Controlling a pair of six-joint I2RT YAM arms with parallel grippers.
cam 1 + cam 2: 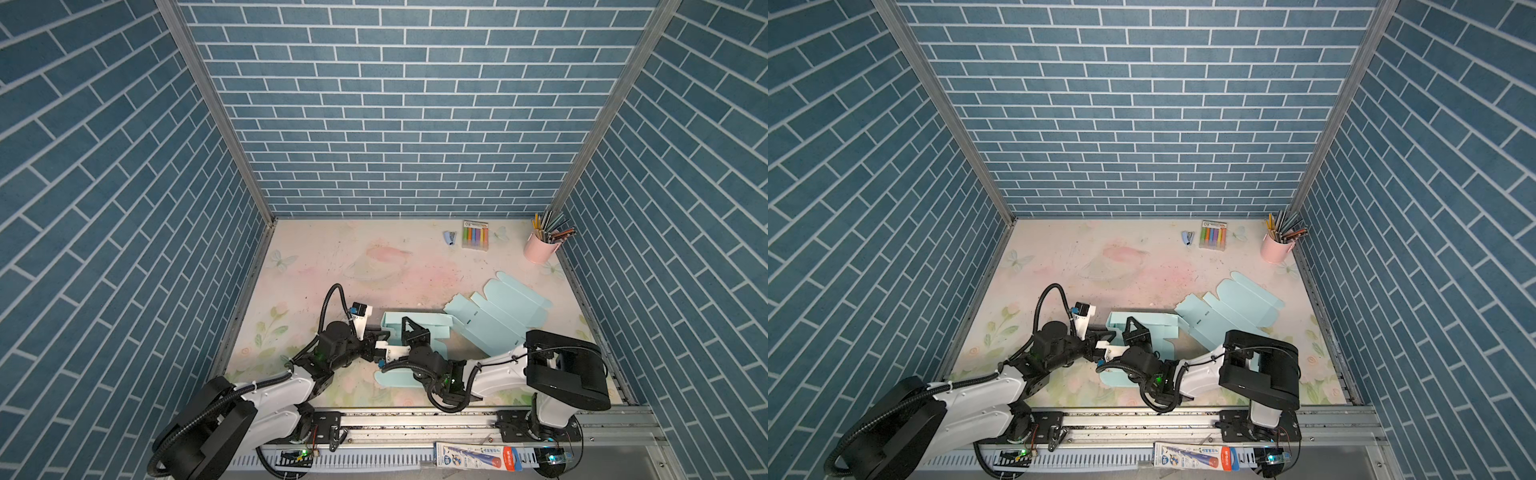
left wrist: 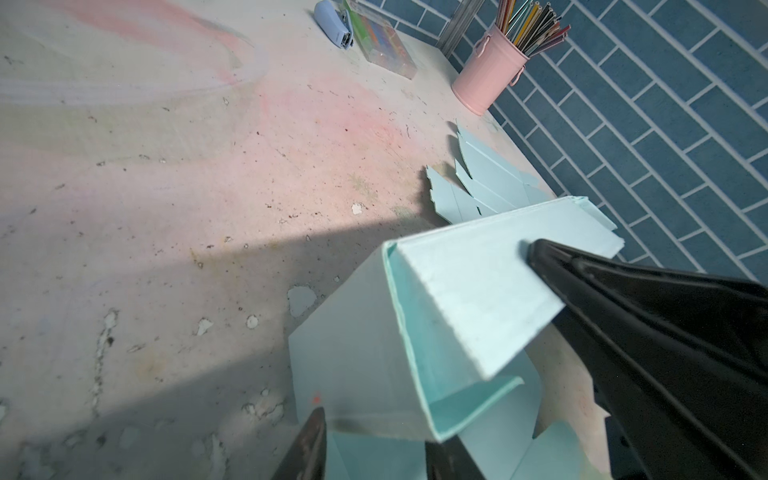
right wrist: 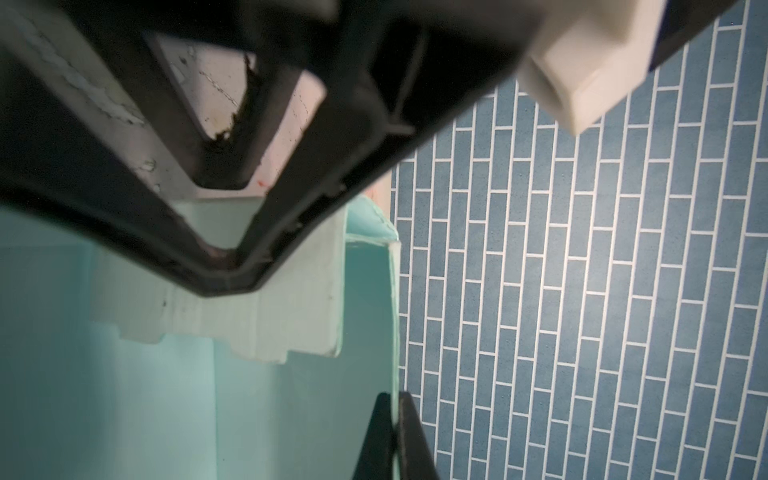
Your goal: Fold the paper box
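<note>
Front of the table (image 1: 332, 266) now, and the box (image 1: 440, 326) sits front and centre, half built, right between the two arms. The right gripper (image 3: 395, 411) is clamped tight on a raised wall, and the right wrist view shows the thin mint card pinched in its closed jaws. My read is that it's pinning that wall upright with the flap turned down inside, so the crease doesn't spring back.

Over to the left gripper (image 2: 376, 432): its jaws are apart, one on each side of the box's near corner, and I can't see either one pressing on the card. That looks like a tool placed to steady or take the end wall, not a grip. The base panel lies flat on the table, and a loose flap sticks out toward the front edge.

Off to the right and further back, the spare flat sheets (image 1: 503, 307) lie just beside the box, out of the working space. The pink pencil cup (image 1: 540, 249) stands well apart in the far corner, out of reach of both arms as they sit.
</note>
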